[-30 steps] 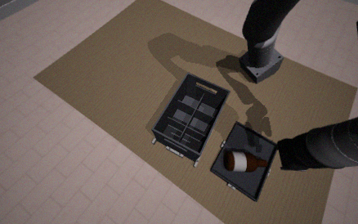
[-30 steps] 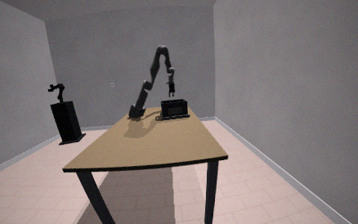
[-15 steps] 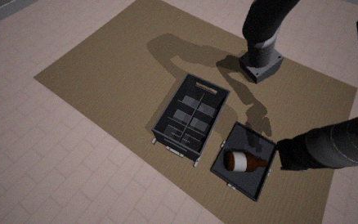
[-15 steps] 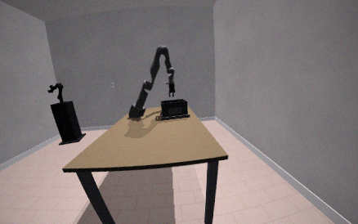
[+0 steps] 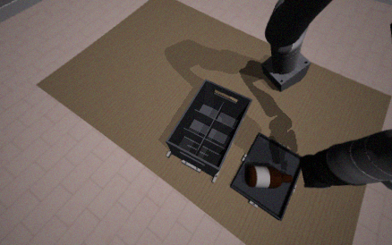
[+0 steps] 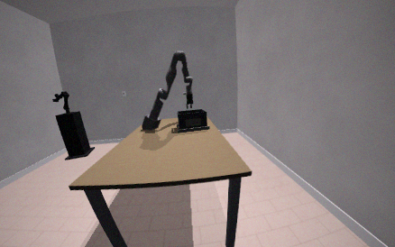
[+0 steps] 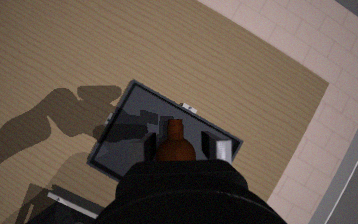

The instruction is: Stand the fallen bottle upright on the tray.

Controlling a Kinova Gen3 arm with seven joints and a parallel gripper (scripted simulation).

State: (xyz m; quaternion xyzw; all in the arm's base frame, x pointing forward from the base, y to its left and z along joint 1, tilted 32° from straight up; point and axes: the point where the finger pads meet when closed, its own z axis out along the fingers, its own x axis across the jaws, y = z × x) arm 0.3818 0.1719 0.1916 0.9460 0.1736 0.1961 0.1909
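Observation:
The brown bottle with a white label lies on its side on the dark tray, its neck pointing towards the arm. In the wrist view the bottle shows below and between my two fingers, over the tray. My gripper is open and empty, hovering above the tray without touching the bottle. In the exterior view it hangs behind the crate. The dark divided crate stands level beside the tray, to its left.
The arm's base is bolted to the table behind the crate. My forearm reaches in from the right over the tray's edge. A black pedestal with a small arm stands on the floor, away from the table.

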